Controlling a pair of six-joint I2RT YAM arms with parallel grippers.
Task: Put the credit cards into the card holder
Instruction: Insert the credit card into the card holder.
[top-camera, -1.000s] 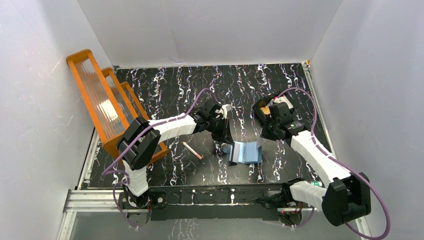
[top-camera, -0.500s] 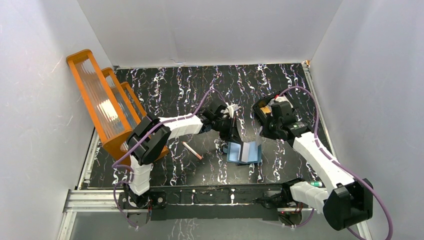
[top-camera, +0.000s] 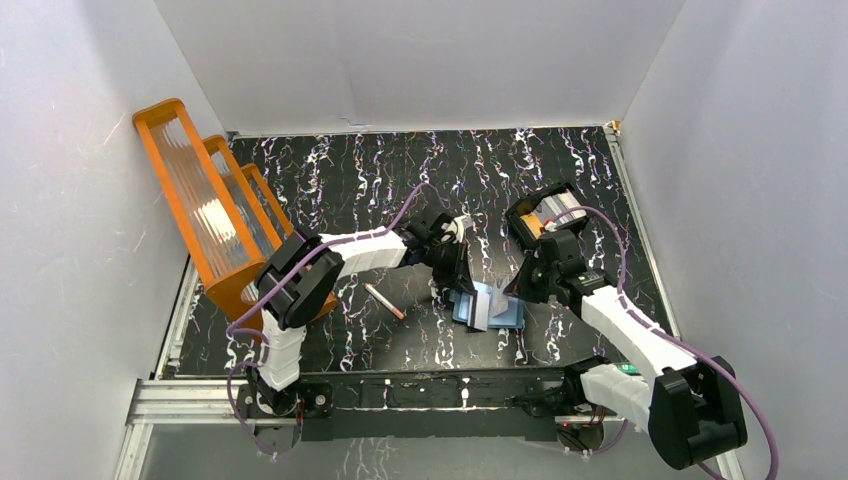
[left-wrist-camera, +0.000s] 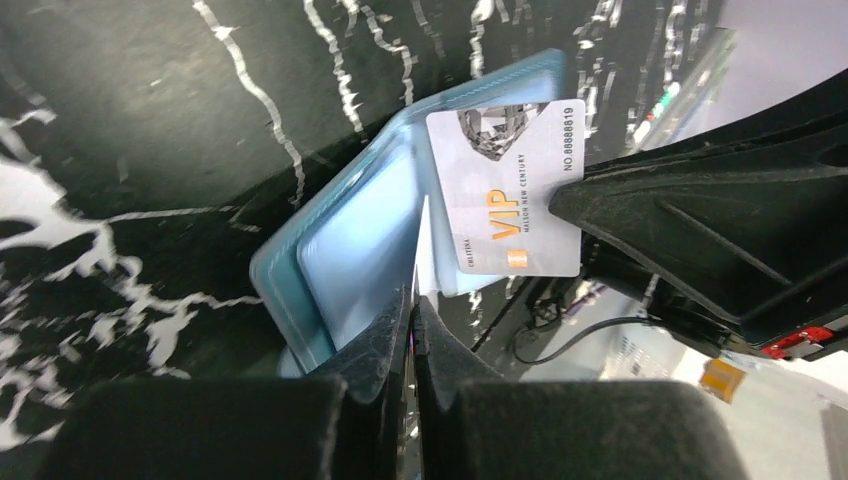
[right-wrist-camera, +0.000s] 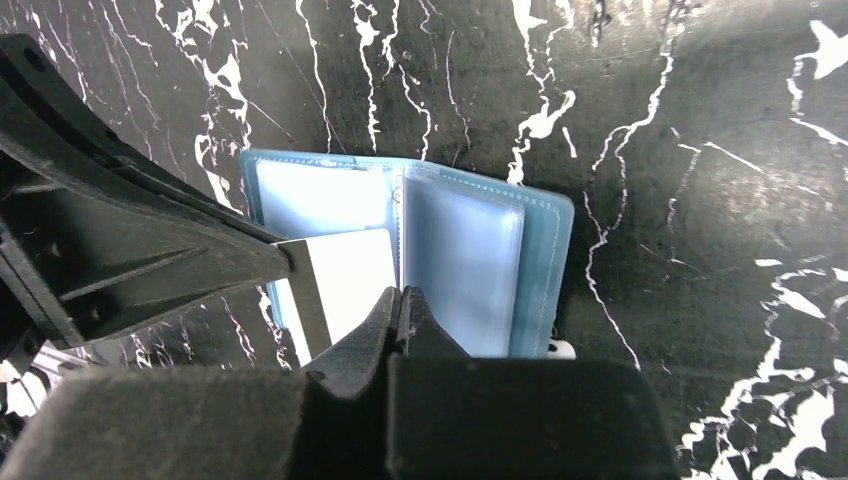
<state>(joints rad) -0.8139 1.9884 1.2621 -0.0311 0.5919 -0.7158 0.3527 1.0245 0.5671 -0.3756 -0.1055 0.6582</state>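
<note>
The teal card holder (top-camera: 470, 312) lies open on the table between my grippers, its lighter blue pockets facing up (right-wrist-camera: 470, 255). My left gripper (left-wrist-camera: 413, 312) is shut on a white card with a dark stripe, over the holder's left side (top-camera: 462, 284). My right gripper (right-wrist-camera: 401, 297) is shut on the edge of a silver-grey VIP credit card (left-wrist-camera: 510, 190) and holds it over the open holder (top-camera: 510, 292). The other card's pale back shows in the right wrist view (right-wrist-camera: 350, 280). More cards, orange and silver (top-camera: 552, 212), lie in the black tray.
The black tray (top-camera: 518, 224) stands just behind the right gripper. A thin pink-brown stick (top-camera: 384, 300) lies left of the holder. The big orange ribbed rack (top-camera: 205, 205) stands at the far left. White walls enclose the table.
My right gripper has come forward and down from the black tray with the card, to the open holder. My left gripper has stayed at the holder's left side.
</note>
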